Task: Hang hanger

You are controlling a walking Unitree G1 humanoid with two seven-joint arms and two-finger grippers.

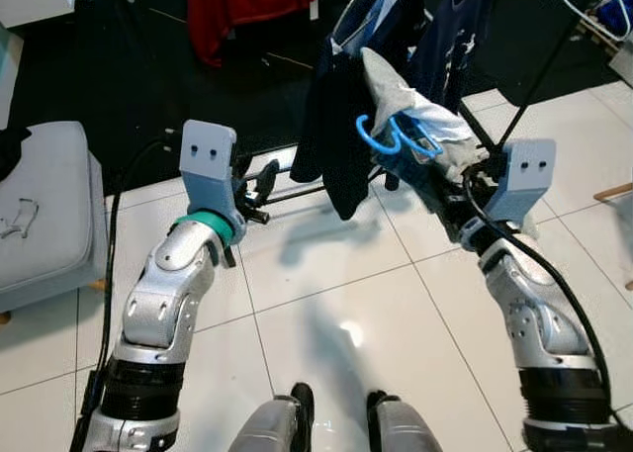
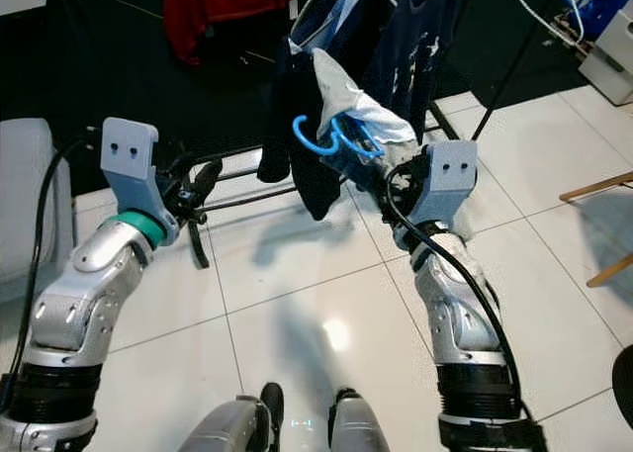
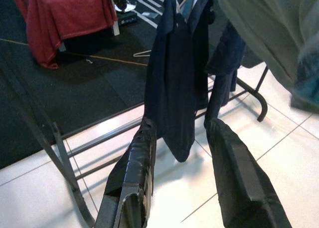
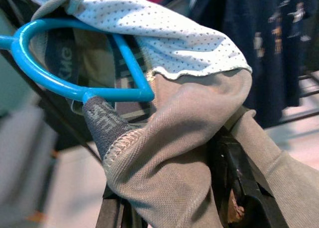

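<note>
A blue plastic hanger (image 4: 117, 94) carries a grey and white mesh garment (image 1: 415, 111). My right gripper (image 1: 440, 190) is shut on the hanger and cloth, raised at the right in front of the rack. The garment drapes over its black fingers (image 4: 242, 185) and hides their tips. The hanger's hook (image 2: 315, 147) points left toward the dark clothes (image 1: 341, 126) hanging on the black clothes rack (image 1: 307, 187). My left gripper (image 3: 182, 178) is open and holds nothing. It is held up near the rack's lower bars, left of a hanging navy jacket (image 3: 177, 73).
A red garment (image 1: 247, 7) hangs farther back over dark flooring. A grey cushioned seat (image 1: 45, 205) stands at the left. A wooden piece (image 1: 613, 190) juts in at the right. White tiled floor (image 1: 336, 294) lies between my arms, and my feet (image 1: 341, 422) stand at the bottom.
</note>
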